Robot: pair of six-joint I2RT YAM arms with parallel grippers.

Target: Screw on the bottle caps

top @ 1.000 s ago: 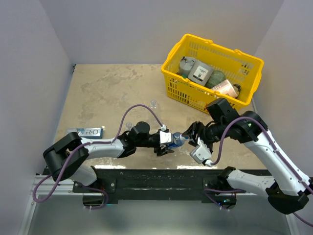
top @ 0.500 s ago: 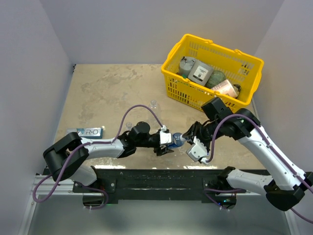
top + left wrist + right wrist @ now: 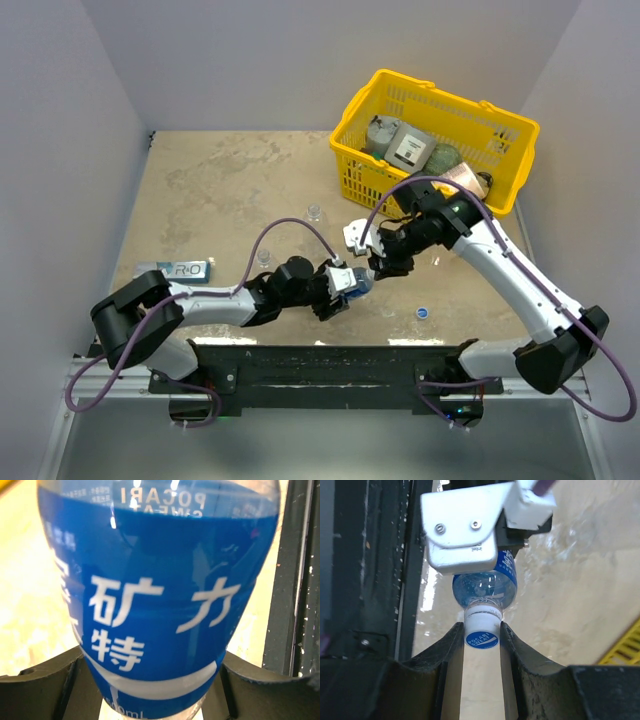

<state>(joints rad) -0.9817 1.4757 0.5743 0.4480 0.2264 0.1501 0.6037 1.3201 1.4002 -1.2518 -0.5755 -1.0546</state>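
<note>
Holding the blue-labelled bottle [image 3: 354,283] a bit toward 6 o'clock of the desk [image 3: 220,190] centre, the left end effector [image 3: 338,288] is clamped round its body. The right end effector [image 3: 481,630], at the bottle's 1 o'clock, is pinching the cap [image 3: 481,640] on the neck. A loose cap [image 3: 423,313] lies at the bottle's 4 o'clock.

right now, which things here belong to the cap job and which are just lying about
Job: labelled bottle in the left tool; blue cap on its neck, gripped by the right tool; loose cap; two unlabelled bottles.
Lying about: yellow basket of cans; blue-and-white packet.
</note>
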